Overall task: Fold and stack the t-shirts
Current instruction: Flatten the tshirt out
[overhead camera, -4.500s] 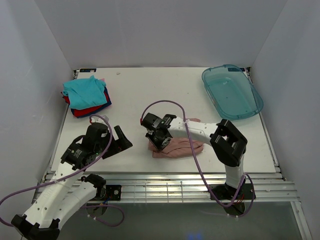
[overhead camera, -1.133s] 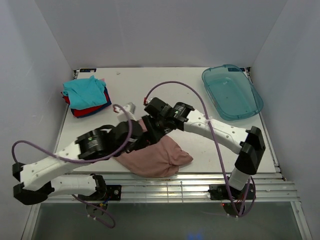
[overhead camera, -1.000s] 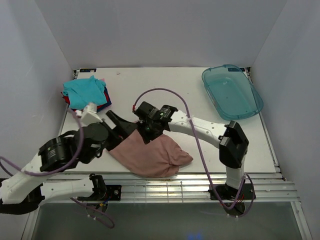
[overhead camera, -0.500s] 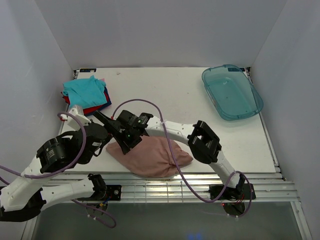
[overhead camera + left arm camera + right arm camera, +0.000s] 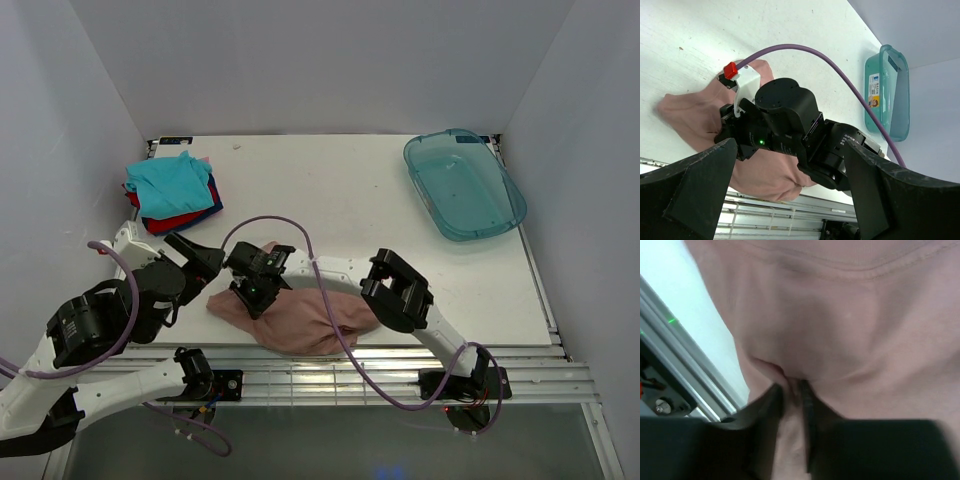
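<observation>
A dusty-pink t-shirt (image 5: 310,322) lies crumpled near the table's front edge, left of centre. My right gripper (image 5: 252,292) reaches across to the shirt's left end. In the right wrist view its jaws (image 5: 791,390) stand close together, shut on a raised fold of the pink cloth (image 5: 815,315). My left gripper (image 5: 196,262) hangs wide open just left of the shirt, holding nothing. From the left wrist the pink shirt (image 5: 692,112) shows beneath the right arm's black head, between the open left fingers (image 5: 695,195). Folded teal (image 5: 168,180), red (image 5: 176,219) and dark-blue (image 5: 212,196) t-shirts are stacked at the back left.
A translucent blue-green plastic tray (image 5: 465,185) sits at the back right, also in the left wrist view (image 5: 887,95). Metal rails (image 5: 330,375) run along the table's near edge just below the shirt. The right arm's purple cable (image 5: 300,240) loops over the shirt.
The right gripper has slid left and nearer along the pink shirt and closed on a fold. The left gripper has drawn back to the left, staying open. The shirt's left end has shifted left.
</observation>
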You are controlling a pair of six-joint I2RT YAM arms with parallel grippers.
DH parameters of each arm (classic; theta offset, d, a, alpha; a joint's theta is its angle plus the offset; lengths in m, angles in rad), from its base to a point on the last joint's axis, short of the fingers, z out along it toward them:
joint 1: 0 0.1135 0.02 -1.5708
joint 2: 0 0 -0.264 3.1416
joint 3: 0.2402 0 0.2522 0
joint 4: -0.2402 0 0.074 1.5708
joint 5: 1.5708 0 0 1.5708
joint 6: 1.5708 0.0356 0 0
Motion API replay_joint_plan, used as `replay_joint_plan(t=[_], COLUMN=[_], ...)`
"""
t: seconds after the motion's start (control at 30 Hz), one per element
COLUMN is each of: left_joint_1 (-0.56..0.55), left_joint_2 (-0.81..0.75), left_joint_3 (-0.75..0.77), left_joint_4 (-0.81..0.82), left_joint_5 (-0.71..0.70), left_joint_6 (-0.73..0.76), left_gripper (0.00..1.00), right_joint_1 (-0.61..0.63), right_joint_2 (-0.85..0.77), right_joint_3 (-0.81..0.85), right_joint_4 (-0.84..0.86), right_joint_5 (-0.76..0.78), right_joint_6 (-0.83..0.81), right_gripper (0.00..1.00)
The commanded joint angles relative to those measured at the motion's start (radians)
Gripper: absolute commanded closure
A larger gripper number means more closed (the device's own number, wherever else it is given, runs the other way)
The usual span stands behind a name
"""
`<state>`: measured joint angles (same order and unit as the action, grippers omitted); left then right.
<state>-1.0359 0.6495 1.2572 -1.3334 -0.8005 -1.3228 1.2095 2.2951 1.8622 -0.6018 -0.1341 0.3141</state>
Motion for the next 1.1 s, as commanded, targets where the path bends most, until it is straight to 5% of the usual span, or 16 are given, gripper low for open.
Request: replay_joint_plan(t=[0.0, 0.3, 0.57, 0.83, 1.0, 1.07], left_joint_1=[0.005, 0.005, 0.005, 0.005, 0.005, 0.005], left_joint_2=[0.006, 0.022, 0.004, 0.029, 0.025, 0.032], left_joint_3=[0.021, -0.007, -0.079, -0.110, -0.128, -0.131], left_joint_4=[-0.001, 0.023, 0.079, 0.118, 0.166, 0.180], left_joint_5=[-0.005, 0.029, 0.035, 0.037, 0.032, 0.038], left_joint_6=[0.028, 0.036, 0.019, 0.007, 0.019, 0.031], left_gripper=[0.02, 0.02, 0.02, 0.02, 0.02, 0.02], right_joint_1=[0.005, -0.099, -0.103, -0.120, -0.178, -0.221], right_joint_2=[0.029, -0.227, -0.523, -0.634, -0.782, -0.862], right_joint_3=[-0.080, -0.252, 0.027, 0.304, 0.039, -0.208], right_joint_4=[-0.041, -0.160, -0.413, -0.526, -0.498, -0.446], right_joint_5=[0.112, 0.339, 0.478, 0.537, 0.623, 0.631], right_joint_6=[0.034, 0.046, 0.033, 0.040, 0.088, 0.134], right_gripper=[0.92, 0.92, 0.89, 0.80, 0.77, 0.78])
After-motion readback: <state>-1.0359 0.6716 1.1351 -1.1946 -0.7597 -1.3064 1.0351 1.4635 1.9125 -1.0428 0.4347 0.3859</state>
